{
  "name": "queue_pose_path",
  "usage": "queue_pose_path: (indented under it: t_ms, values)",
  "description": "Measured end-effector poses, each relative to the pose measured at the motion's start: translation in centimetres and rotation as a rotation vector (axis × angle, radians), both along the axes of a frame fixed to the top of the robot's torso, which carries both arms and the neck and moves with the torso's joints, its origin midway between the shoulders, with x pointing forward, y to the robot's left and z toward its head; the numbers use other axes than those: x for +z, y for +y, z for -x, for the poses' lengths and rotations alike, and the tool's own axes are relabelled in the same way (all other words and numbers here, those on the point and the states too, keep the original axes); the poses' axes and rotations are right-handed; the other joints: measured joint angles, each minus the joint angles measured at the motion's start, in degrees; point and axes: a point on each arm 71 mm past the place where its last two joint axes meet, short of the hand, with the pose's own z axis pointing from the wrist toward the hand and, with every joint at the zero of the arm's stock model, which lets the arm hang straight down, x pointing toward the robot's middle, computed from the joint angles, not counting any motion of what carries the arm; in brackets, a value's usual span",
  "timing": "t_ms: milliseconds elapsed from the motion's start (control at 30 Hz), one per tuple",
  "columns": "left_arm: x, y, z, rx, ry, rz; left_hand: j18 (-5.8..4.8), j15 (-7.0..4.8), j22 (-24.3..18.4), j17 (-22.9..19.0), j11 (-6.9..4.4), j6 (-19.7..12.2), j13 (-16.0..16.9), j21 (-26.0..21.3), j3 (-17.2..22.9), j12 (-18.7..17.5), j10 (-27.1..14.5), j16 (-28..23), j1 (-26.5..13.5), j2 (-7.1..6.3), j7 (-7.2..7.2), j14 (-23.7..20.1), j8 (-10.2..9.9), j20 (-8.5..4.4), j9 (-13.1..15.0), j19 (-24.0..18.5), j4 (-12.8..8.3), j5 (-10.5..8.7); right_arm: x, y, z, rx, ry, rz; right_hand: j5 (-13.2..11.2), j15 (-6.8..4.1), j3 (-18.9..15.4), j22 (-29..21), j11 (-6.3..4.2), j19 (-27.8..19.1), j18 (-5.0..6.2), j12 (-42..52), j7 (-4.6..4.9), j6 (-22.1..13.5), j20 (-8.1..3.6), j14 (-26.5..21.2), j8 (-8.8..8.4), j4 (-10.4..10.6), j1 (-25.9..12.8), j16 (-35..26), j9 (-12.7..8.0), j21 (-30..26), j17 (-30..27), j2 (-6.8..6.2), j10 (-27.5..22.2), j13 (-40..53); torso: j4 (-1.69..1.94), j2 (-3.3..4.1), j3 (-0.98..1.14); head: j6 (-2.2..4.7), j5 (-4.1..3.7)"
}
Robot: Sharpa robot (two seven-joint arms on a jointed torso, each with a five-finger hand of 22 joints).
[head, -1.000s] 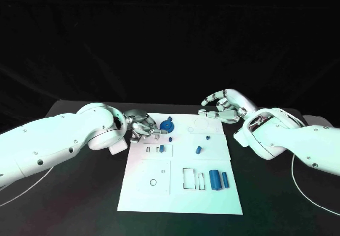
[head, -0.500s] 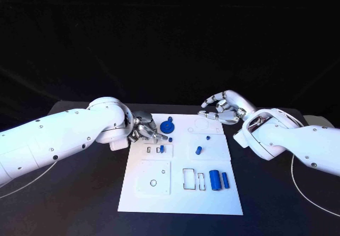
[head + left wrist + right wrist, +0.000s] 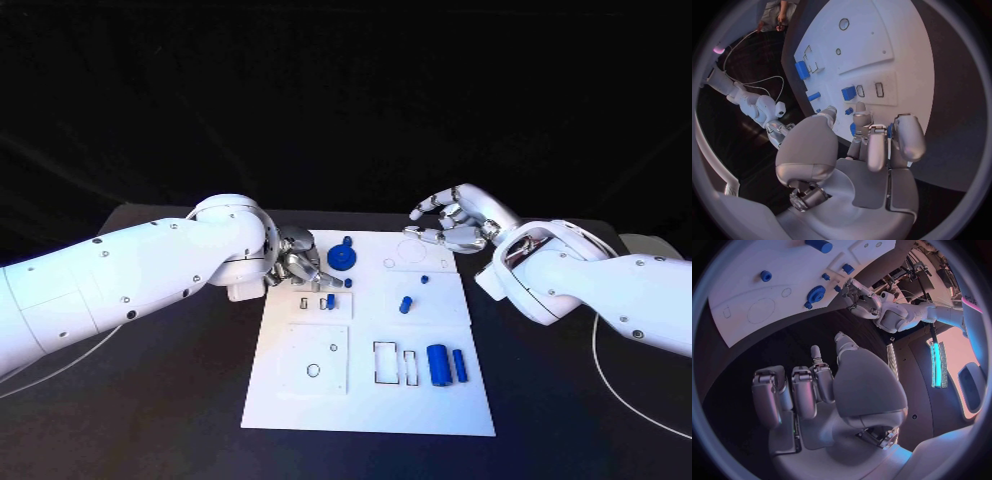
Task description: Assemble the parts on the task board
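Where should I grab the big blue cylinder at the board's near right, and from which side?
Probably from above, across the middle of the cylinder: it lies flat, long axis running away from the robot. A thinner bar sits close on its right, so finger room is tight.

The head camera sits high on the robot and looks down and forward over the black table (image 3: 159,420), taking in the whole white board (image 3: 368,400) and both arms from a moderate distance.

The left wrist camera sits behind the left hand (image 3: 861,165) and looks along its palm, close to the fingers, toward the board (image 3: 879,40) beyond.

The right wrist camera sits behind the right hand (image 3: 823,400), equally close, and faces across the dark table to the board's far end (image 3: 748,290).

All three views share the board. The right wrist view also takes in the left hand (image 3: 857,292), which the head view shows at the board's left edge (image 3: 296,260).
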Motion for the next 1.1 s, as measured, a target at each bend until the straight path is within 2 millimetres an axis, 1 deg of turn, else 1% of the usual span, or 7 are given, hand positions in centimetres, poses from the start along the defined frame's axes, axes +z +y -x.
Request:
queue_pose_path:
  t_ms: [67,233,367,667,833,900,1100]
  values:
    - [-0.1,-0.2,0.0,-0.003,0.003,-0.005,0.00,0.00,0.2,0.0,0.00,-0.2,0.0,0.0,0.0,0.0,0.0,0.0,0.6,0.55,-0.18,0.0,0.0,0.00,0.3,0.0,0.0,0.00,0.0,0.0,0.0,0.001,0.001,0.000,0.0,0.00,0.0,0.0,0.00,0.0,0.00,0.0,0.00,0.0,0.00,0.0,0.00,0.0,0.0,0.0,0.0,0.0,0.0,0.00,0.0,0.0,-0.01,0.00,0.00,-0.08,0.06]
    - [-0.6,-0.6,-0.1,-0.007,0.012,-0.019,0.00,0.00,0.4,0.0,0.01,-0.2,0.0,0.2,0.0,0.0,0.0,0.0,1.0,0.98,-0.18,0.0,0.2,0.00,0.6,0.0,0.0,0.00,0.0,0.2,0.0,0.002,0.003,0.001,0.0,0.00,0.0,0.0,0.00,0.0,0.00,0.0,0.00,0.0,0.00,0.0,0.00,0.0,0.0,0.0,0.0,0.0,0.0,0.00,0.0,0.0,-0.03,0.06,-0.04,-0.18,0.12]
    - [-0.9,-0.9,-0.2,-0.008,0.018,-0.024,0.00,0.00,0.7,0.0,0.01,-0.2,-0.1,0.2,0.0,0.0,0.0,0.3,1.0,0.98,-0.19,0.0,0.2,0.20,0.6,0.2,0.0,0.00,-0.1,0.2,-0.1,0.002,0.005,0.002,1.8,0.00,0.2,0.0,0.00,0.0,0.00,-0.3,0.00,0.0,0.00,0.0,0.43,-0.2,0.0,0.0,0.0,0.0,0.0,0.00,0.0,0.0,-0.03,0.07,-0.07,-0.38,0.05]
    - [-1.3,-1.3,-0.1,-0.014,0.030,-0.028,0.00,0.00,1.0,0.0,0.01,-0.2,-0.2,0.4,0.0,0.0,0.0,0.3,1.0,0.98,-0.19,0.0,0.4,-0.01,0.8,0.4,0.0,0.00,-0.2,0.3,-0.1,0.002,0.008,0.004,1.9,0.00,0.2,0.0,0.00,0.0,0.00,-0.3,0.00,0.0,0.00,0.0,0.43,-0.2,0.0,0.0,0.0,0.0,0.0,0.00,0.0,0.0,-0.11,0.04,-0.03,-0.61,-0.15]
    - [-1.4,-1.4,-0.1,-0.019,0.038,-0.030,0.00,-0.20,1.2,0.0,-0.19,-0.2,-0.5,0.6,0.0,0.0,-0.2,0.3,1.6,1.00,-0.18,-0.2,0.5,-0.01,1.1,0.4,0.0,0.00,-0.2,0.3,-0.2,0.003,0.010,0.005,1.9,0.00,0.2,0.0,0.00,0.0,0.00,-0.3,0.00,0.0,0.00,0.0,0.43,-0.2,0.0,0.0,0.0,0.0,0.0,0.00,0.0,0.0,-0.10,0.01,0.00,-0.77,-0.29]
    - [-1.4,-1.4,-0.1,-0.020,0.040,-0.031,0.00,-0.20,1.3,0.0,-0.19,-0.2,-0.6,0.6,0.1,0.0,-0.2,0.3,2.0,1.35,-0.19,-0.2,0.5,-0.01,1.2,0.4,0.0,0.00,-0.2,0.3,-0.2,0.003,0.010,0.005,2.1,0.00,0.2,0.0,0.00,0.0,0.00,-0.3,0.00,0.0,0.00,0.0,0.43,-0.2,0.0,0.0,0.0,0.0,0.0,0.00,0.0,0.0,-0.07,0.01,0.01,-0.83,-0.35]
    - [-1.4,-1.4,-0.1,-0.024,0.048,-0.035,0.00,-0.40,1.7,0.0,-0.19,-0.4,-0.8,0.9,1.4,0.0,-0.2,0.3,3.3,1.37,-0.40,0.0,0.8,-0.01,1.8,0.4,-0.1,0.00,-0.3,0.3,-0.2,0.003,0.012,0.006,2.2,0.00,0.4,0.0,0.00,0.0,0.00,-0.3,0.00,0.0,0.00,0.0,0.43,-0.1,0.0,0.0,0.0,0.0,0.0,0.00,0.0,0.0,-0.02,-0.01,-0.03,-0.94,-0.49]
